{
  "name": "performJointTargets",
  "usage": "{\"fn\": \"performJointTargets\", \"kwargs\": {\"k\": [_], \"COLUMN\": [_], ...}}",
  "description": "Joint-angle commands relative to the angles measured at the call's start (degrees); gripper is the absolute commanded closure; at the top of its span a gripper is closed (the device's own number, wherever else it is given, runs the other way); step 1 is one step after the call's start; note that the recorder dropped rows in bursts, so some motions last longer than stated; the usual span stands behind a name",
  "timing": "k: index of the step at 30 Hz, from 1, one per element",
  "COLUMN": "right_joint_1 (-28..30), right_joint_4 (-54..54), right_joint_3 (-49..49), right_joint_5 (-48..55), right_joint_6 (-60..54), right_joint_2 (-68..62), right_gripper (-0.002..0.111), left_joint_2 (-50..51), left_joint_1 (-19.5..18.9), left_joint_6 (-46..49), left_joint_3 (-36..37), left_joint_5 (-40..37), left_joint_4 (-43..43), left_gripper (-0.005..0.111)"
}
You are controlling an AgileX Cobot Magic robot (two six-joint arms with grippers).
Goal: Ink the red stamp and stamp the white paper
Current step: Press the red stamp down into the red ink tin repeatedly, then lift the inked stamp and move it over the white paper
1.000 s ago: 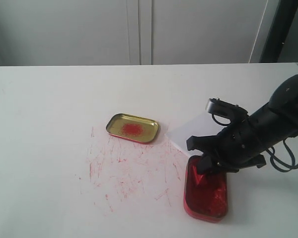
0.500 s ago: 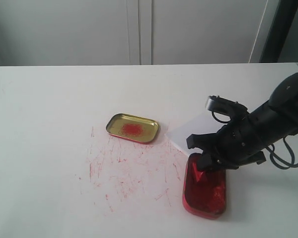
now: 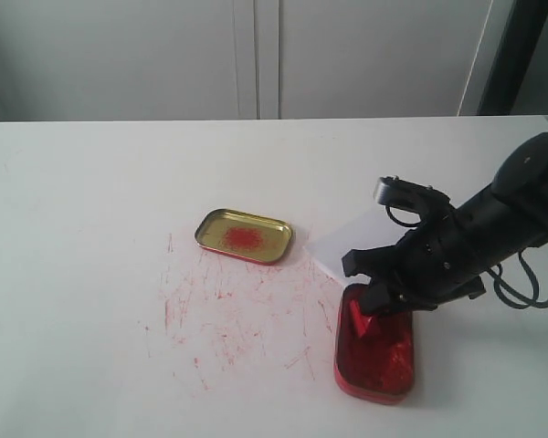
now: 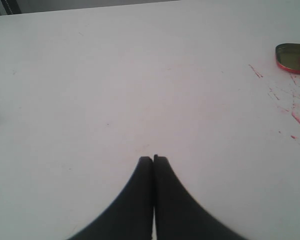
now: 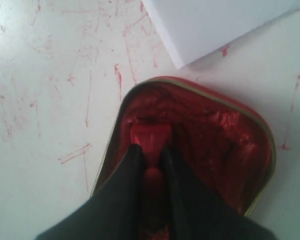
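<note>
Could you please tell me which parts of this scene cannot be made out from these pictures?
1. Underside of the small red plastic stamp: right wrist view, facing down into the oblong red ink-filled tin; ink contact unclear.
2. Its handle: mostly covered by the right end effector.
3. Thin white rectangular paper sheet: exterior view, partly behind the right arm.
4. Shallow gold-coloured tin lid: left wrist view, cut by the frame edge.

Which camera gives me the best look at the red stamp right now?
The right wrist view: the red stamp sits close up, gripped by the right end effector, base in the ink tin. The exterior view shows only a red sliver below the arm; the left wrist view misses it.
</note>
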State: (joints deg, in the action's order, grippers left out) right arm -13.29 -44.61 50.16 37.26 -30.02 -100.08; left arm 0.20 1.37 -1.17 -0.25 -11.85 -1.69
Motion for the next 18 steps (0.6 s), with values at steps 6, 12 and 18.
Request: {"fn": "performJointTargets", "kwargs": {"k": [6, 12, 18], "right_joint_1": [0.33, 0.33, 0.33], "right_joint_4": [1.39, 8.21, 8.46], "right_joint_3": [0.55, 0.66, 0.92], "right_joint_5": [-0.14, -0.29, -1.8], "right_joint_6": [-1.7, -3.36, -3.24], "right_joint_2": [1.11, 1.86, 4.36], "right_gripper": [0.108, 0.108, 0.108], "left_joint_2": [-0.2, -0.2, -0.2], "left_joint_1": [-0.07, -0.07, -0.07], "left_joint_6": [-0.14, -0.14, -0.14], "left_joint_3": [0.25, 0.25, 0.25], "left_joint_5": [0.25, 0.25, 0.25], "left_joint_4": [0.02, 0.02, 0.02], "left_gripper": [0.107, 0.107, 0.107]}}
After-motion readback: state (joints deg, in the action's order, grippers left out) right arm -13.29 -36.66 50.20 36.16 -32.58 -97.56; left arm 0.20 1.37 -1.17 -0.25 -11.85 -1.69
